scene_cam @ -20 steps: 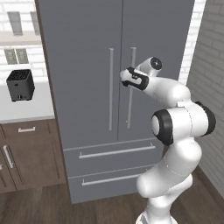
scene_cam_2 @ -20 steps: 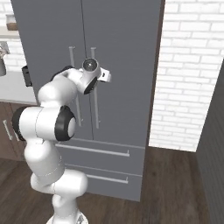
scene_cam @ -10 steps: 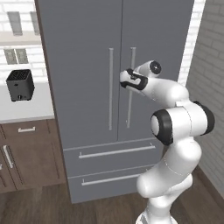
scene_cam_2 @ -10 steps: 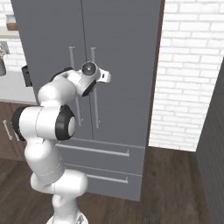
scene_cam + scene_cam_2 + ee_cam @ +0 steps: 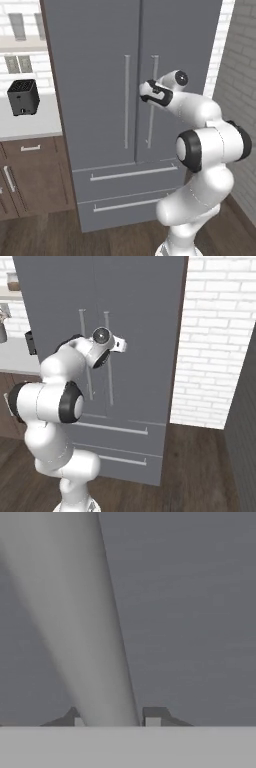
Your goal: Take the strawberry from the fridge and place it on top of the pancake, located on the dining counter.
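Claw (image 5: 114, 719) now clamped on right fridge (image 5: 100, 60) handle (image 5: 80, 622).

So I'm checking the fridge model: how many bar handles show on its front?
4: two vertical, left door handle and right door handle, plus upper drawer handle and lower drawer handle.

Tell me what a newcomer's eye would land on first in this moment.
The tall grey fridge, left door shut and right door slightly open, fills the middle. The white arm reaches to its right-hand door handle, and the end effector is shut on that bar. A black toaster sits on the counter to the left.
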